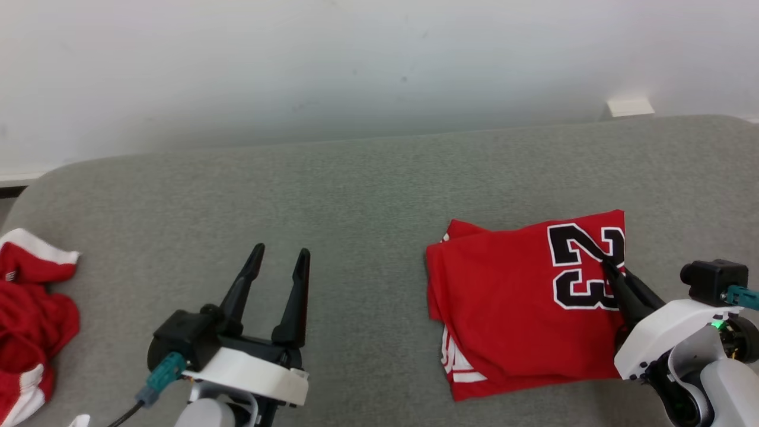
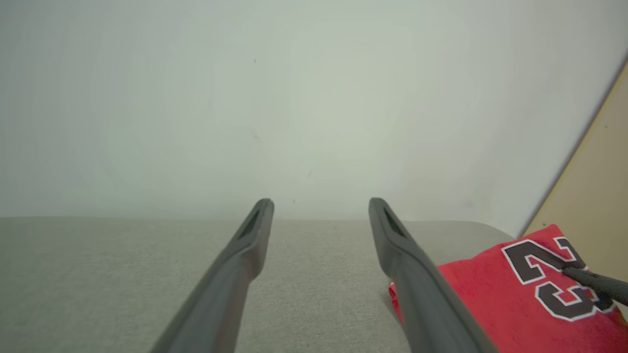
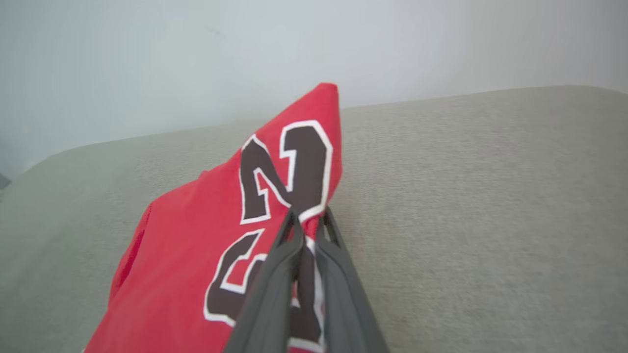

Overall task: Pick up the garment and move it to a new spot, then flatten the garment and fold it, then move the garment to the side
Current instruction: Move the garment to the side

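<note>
the folded red garment (image 1: pixel 510 308), printed with the number 23, lies on the right half of the grey padded surface (image 1: pixel 356 196). the right gripper (image 1: pixel 611 268) has its jaws closed on the garment's right edge at the numerals, fabric pinched between them. the left gripper (image 1: pixel 281 249) sits over bare surface, well apart from the garment, jaws spread wide and holding nothing. a crumpled red cloth (image 1: pixel 29 308) lies at the far left edge.

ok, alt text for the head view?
A folded red jersey numbered 23 lies on a grey cushion, pinched near its right edge by the right hand. The left hand is open beside it; another red garment lies crumpled at far left.
</note>
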Tool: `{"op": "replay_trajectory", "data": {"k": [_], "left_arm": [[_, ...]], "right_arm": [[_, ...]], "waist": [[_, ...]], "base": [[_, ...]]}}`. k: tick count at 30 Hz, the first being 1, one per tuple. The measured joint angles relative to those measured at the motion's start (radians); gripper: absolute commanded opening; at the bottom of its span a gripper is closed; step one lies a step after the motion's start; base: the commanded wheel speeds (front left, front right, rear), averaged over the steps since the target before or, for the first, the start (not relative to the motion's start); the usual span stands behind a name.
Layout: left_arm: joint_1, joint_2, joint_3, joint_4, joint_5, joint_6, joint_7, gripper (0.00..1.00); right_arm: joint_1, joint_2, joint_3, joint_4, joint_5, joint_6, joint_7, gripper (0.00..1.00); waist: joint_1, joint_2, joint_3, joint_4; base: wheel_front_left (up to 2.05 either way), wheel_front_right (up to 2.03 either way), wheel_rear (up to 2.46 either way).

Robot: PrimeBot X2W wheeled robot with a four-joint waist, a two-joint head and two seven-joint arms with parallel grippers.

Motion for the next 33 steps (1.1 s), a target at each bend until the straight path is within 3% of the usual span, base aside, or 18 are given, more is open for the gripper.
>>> {"op": "replay_trajectory", "data": {"k": [10, 18, 26, 33], "left_arm": [[-0.043, 0.017, -0.091, 0.004, 0.011, 0.0, 0.0, 1.0], [-0.112, 0.053, -0.145, -0.006, 0.031, 0.0, 0.0, 1.0], [-0.183, 0.101, -0.167, -0.041, 0.045, 0.0, 0.0, 1.0], [-0.225, 0.127, -0.164, -0.078, 0.053, 0.0, 0.0, 1.0]], "right_arm": [[-0.022, 0.005, -0.04, 0.007, 0.017, 0.0, -0.063, 0.0], [-0.128, -0.018, -0.067, 0.038, 0.036, 0.0, -0.094, 0.0], [-0.363, -0.171, -0.074, 0.132, 0.032, 0.0, -0.081, 0.0], [-0.536, -0.293, -0.109, 0.323, 0.041, 0.0, -0.086, 0.0]], "waist": [[0.0, 0.0, 0.049, -0.177], [0.0, 0.0, 0.155, -0.225], [0.0001, 0.0, 0.293, -0.2], [0.0002, 0.0, 0.424, -0.154]], "base": [[0.0, 0.0, 0.0], [0.0, 0.0, 0.0], [0.0, 0.0, 0.0], [0.0, 0.0, 0.0]]}}
